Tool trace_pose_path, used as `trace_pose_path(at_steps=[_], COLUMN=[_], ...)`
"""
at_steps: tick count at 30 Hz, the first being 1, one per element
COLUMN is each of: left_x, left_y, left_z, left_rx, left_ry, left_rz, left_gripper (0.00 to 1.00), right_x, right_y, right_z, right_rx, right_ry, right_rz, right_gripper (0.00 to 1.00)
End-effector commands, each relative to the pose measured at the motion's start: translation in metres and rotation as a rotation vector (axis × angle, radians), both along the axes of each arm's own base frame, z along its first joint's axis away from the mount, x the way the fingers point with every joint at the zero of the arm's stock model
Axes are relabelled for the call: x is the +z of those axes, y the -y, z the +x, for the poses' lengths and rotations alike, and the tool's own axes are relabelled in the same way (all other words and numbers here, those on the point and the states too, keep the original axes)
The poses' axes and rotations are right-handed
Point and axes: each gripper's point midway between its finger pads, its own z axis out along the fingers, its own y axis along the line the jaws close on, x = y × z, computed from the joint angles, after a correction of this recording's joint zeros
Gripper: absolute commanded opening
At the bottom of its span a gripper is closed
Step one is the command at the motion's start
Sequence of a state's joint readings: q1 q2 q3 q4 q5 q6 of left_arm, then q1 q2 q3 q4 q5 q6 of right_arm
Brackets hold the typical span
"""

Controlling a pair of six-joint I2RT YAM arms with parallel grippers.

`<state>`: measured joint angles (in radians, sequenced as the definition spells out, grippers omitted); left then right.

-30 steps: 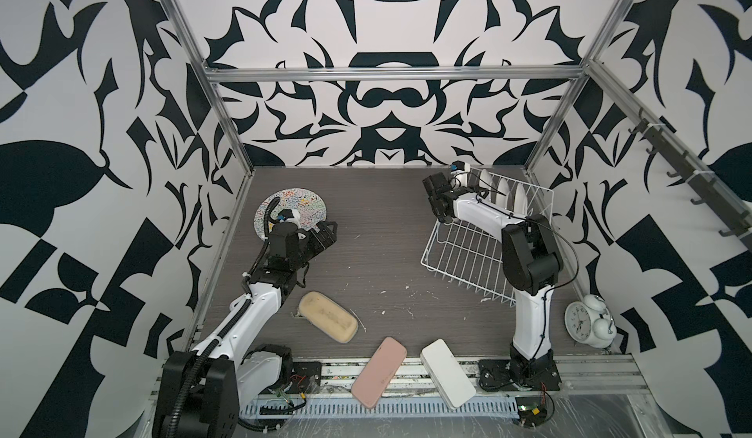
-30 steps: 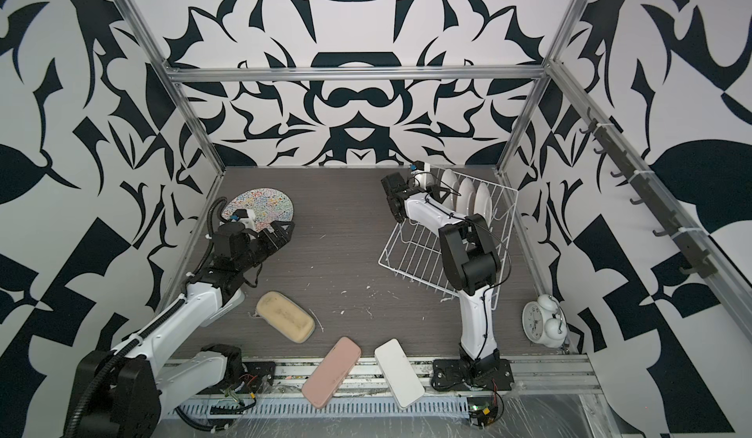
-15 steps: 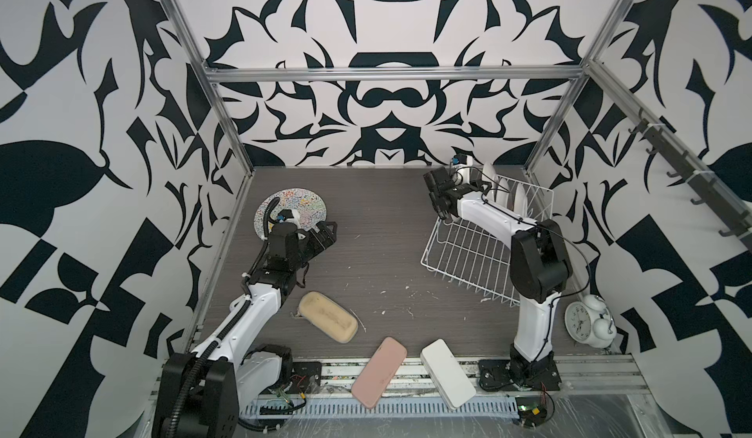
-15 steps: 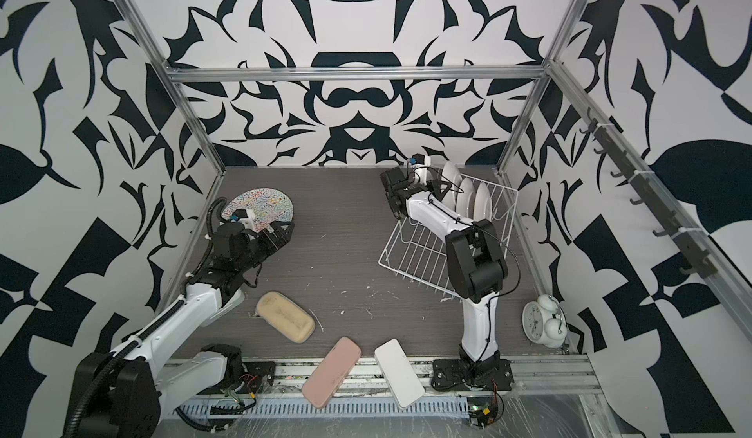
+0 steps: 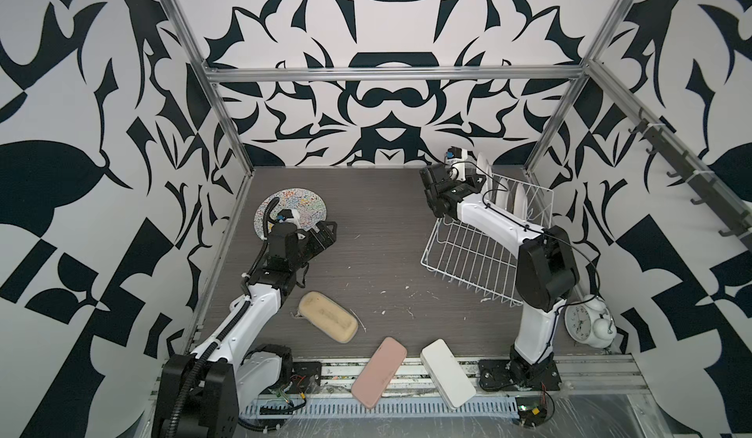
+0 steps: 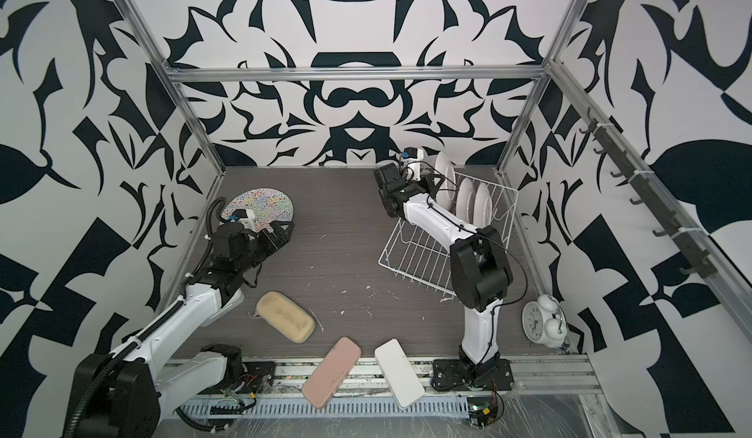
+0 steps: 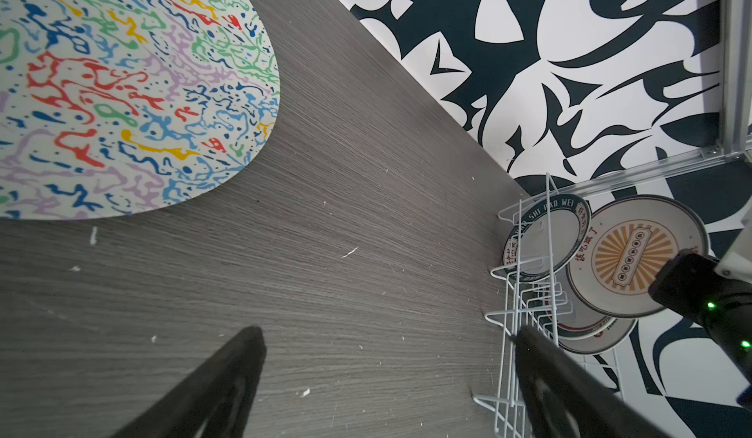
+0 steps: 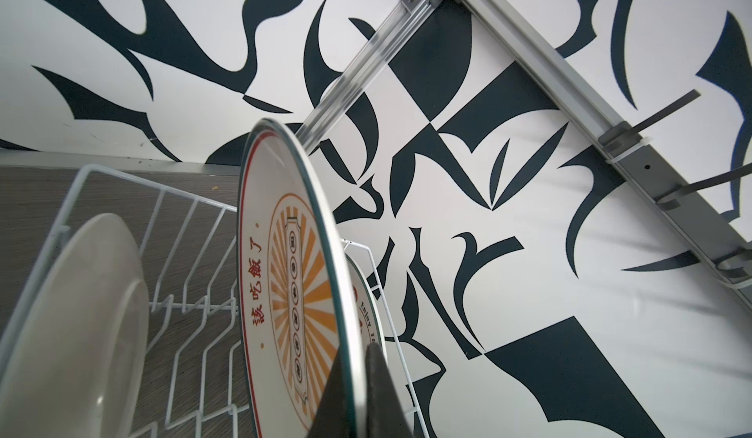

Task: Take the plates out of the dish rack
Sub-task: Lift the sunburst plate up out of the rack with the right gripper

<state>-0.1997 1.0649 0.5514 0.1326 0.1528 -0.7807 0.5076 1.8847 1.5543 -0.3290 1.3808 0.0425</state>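
Right wrist view: right gripper clamped tight on the rim of the sunburst plate, with red characters beside the orange rays. Held on edge, upright, at the far end of the dish rack; cannot tell whether its lower edge rests on the wires. Flanked on one side by a white plate back standing between the prongs, and on the other by a sliver of a printed plate.

Seen in both top views: rack on the right half of the desk, toward the far right corner, with two pale plates on edge beside the held one.

Left wrist view: left gripper spread wide with nothing between its fingers, above bare desk. Squiggle plate lying flat and face up near the far left corner, well apart from the rack. Lettered plate with a dark rim standing in the rack, partly behind the wires.

Near the front edge: beige pad on the desk, with pink pad and white pad side by side, overhanging that edge. Alarm clock by the front right corner.
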Motion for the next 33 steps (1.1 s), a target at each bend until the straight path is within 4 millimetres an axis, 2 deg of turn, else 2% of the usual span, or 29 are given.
trace_pose_path(at_steps=[1, 9, 16, 25, 28, 33], left_x=[0.012, 0.015, 0.013, 0.010, 0.012, 0.017], left_y=[0.000, 0.001, 0.002, 0.005, 0.006, 0.010], left_z=[0.001, 0.002, 0.004, 0.006, 0.005, 0.005], left_rx=[0.002, 0.001, 0.007, -0.001, -0.006, -0.011], left_ry=[0.020, 0.022, 0.017, 0.005, 0.010, 0.018], left_rz=[-0.001, -0.006, -0.022, -0.031, -0.035, -0.062], left_gripper=[1.00, 1.00, 1.00, 1.00, 1.00, 1.00], right_x=[0.050, 0.093, 0.127, 0.140, 0.143, 0.146], right_y=[0.001, -0.005, 0.005, 0.011, 0.005, -0.017], right_z=[-0.014, -0.039, -0.076, -0.116, -0.122, -0.128], right_rx=[-0.018, 0.034, 0.071, 0.319, 0.408, 0.585], right_ry=[0.138, 0.255, 0.406, 0.570, 0.574, 0.575], right_rz=[0.031, 0.092, 0.207, 0.502, 0.582, 0.738], right_gripper=[0.00, 0.00, 0.02, 0.00, 0.00, 0.00])
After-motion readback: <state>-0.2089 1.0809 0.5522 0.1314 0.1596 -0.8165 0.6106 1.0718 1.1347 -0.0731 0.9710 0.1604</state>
